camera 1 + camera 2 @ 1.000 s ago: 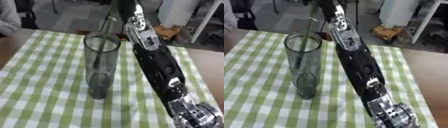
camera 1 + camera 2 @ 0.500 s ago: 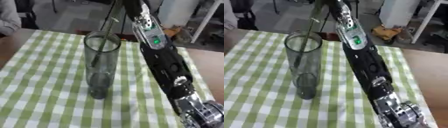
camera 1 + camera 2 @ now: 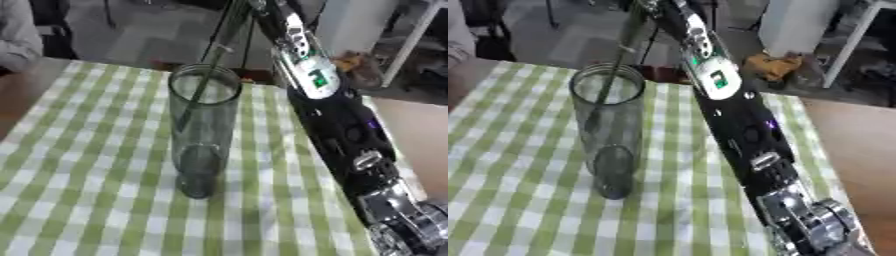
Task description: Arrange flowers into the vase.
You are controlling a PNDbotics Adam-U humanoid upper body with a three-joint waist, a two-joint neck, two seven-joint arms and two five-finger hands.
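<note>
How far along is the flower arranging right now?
One green stem already runs down inside the glass vase on the checked cloth. The robot's right arm reaches up past the top edge, so its hand and the bloom are out of sight. No other flowers show.

A tall clear glass cylinder vase (image 3: 202, 135) stands upright near the middle of the bench (image 3: 96, 210), which is covered by a green-and-white checked cloth. A thin green flower stem (image 3: 208, 65) leans in through the vase's mouth, its lower end inside the glass and its upper part running up and back past the rim. The robot's black right arm (image 3: 337, 125) crosses the bench just right of the vase, reaching toward the far side.
</note>
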